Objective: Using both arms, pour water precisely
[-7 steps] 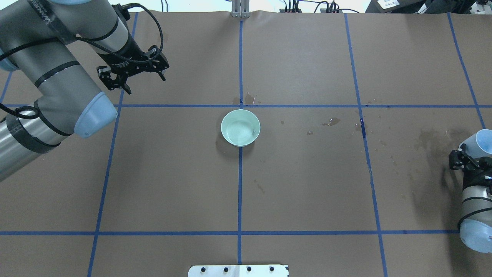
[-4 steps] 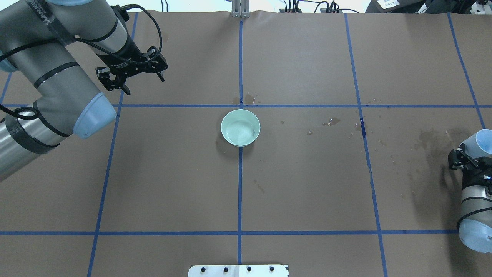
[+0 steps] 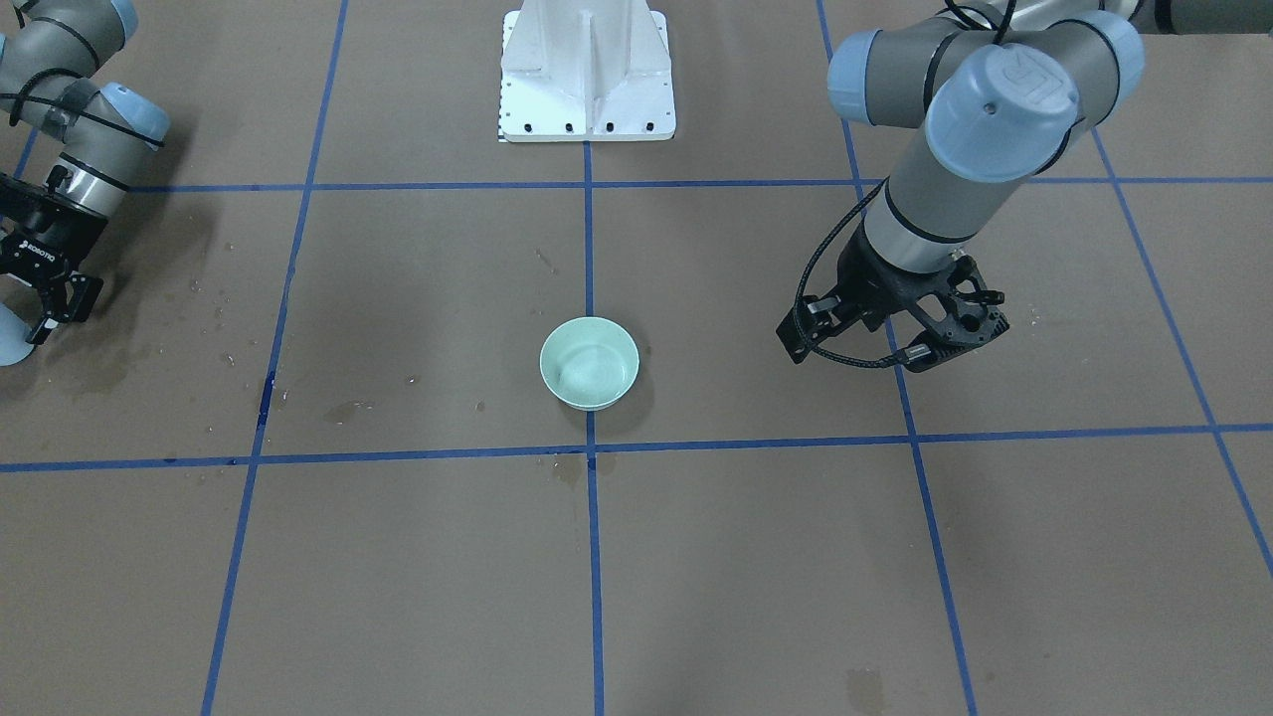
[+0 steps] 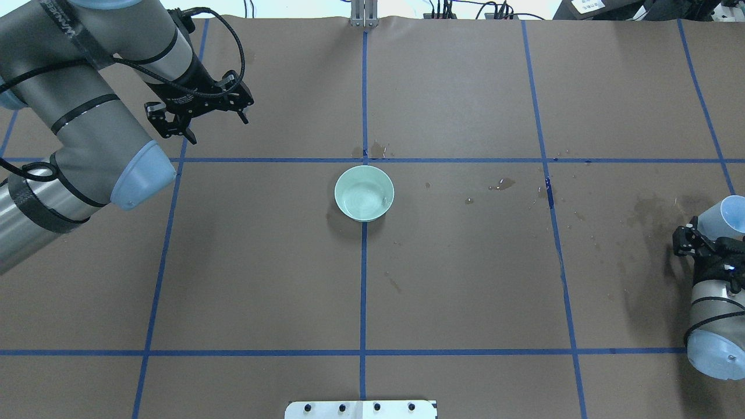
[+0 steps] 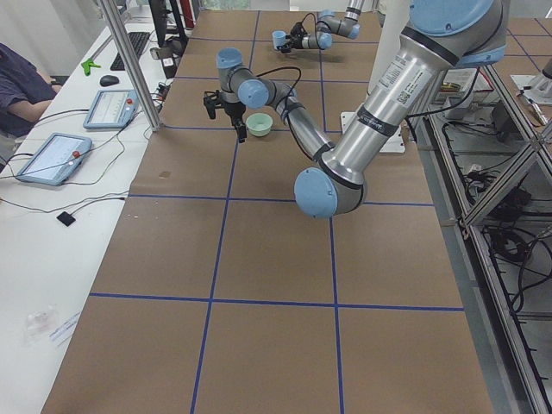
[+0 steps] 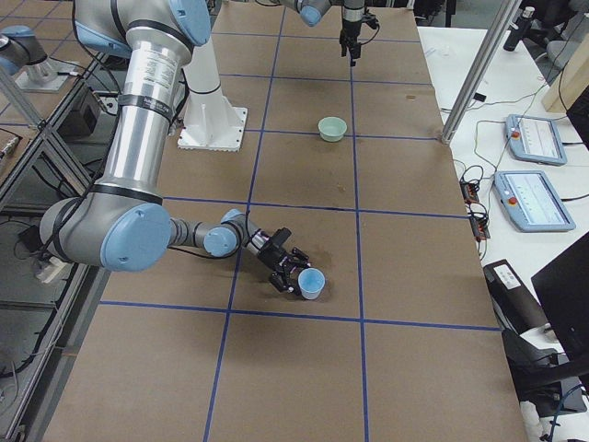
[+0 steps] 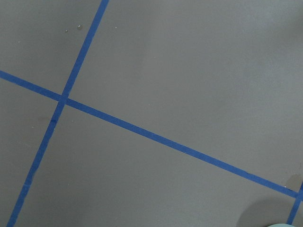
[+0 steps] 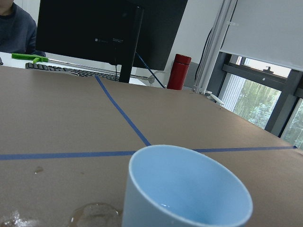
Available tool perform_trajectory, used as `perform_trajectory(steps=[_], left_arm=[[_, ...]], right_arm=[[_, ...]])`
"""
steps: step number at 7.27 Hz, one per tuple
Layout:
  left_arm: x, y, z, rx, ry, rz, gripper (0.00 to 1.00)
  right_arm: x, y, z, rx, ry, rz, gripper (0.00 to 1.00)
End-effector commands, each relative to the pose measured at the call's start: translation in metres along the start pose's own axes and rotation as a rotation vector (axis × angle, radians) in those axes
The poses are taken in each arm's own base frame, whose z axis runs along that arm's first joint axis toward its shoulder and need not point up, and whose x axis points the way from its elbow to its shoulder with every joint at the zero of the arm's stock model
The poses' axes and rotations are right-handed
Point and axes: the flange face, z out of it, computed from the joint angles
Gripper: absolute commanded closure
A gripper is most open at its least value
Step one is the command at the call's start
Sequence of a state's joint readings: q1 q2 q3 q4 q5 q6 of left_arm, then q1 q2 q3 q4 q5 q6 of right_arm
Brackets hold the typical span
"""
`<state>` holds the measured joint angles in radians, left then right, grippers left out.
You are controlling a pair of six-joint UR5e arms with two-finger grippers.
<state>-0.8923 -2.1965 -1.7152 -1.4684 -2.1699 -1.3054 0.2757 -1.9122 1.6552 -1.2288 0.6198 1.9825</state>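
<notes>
A pale-green bowl (image 4: 364, 193) stands at the table's middle, also in the front view (image 3: 589, 363). Water in it shows only as a faint sheen. My left gripper (image 4: 220, 129) hovers open and empty to the bowl's far left. A light-blue cup (image 4: 723, 216) stands upright at the right edge. The right wrist view shows it close (image 8: 189, 189), with a glint of water at its bottom. My right gripper (image 4: 698, 234) is right beside the cup, and its jaws look spread, not closed on it (image 6: 290, 272).
Brown paper with a blue tape grid (image 4: 364, 291) covers the table. Dark stains and droplets (image 4: 652, 212) lie near the cup, and a wet patch (image 8: 94, 213) shows by it. The white pedestal (image 3: 587, 70) stands at the robot's side. Monitors and tablets (image 6: 534, 138) sit beyond the far edge.
My left gripper has hardly moved. My right arm has shifted a little to the left beside the cup. The bowl and the cup have stayed put.
</notes>
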Motion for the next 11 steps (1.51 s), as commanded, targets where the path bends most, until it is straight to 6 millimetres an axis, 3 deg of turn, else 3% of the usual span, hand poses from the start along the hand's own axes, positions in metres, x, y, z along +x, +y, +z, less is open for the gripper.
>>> perform_trajectory(steps=[1, 7, 8, 11], left_arm=[[-0.002, 0.0, 0.002, -0.002, -0.002, 0.0, 0.0], [-0.002, 0.0, 0.001, 0.0, -0.001, -0.001, 0.0], [-0.002, 0.0, 0.001, 0.0, -0.001, 0.0, 0.0], [-0.002, 0.0, 0.002, 0.0, -0.002, 0.0, 0.0]], right_arm=[[0.001, -0.002, 0.005, 0.009, 0.009, -0.014, 0.01], [0.01, -0.003, 0.024, 0.026, 0.052, -0.014, 0.01], [-0.001, -0.001, 0.026, 0.028, 0.049, -0.001, 0.01], [0.004, -0.007, 0.036, 0.038, 0.074, -0.014, 0.01]])
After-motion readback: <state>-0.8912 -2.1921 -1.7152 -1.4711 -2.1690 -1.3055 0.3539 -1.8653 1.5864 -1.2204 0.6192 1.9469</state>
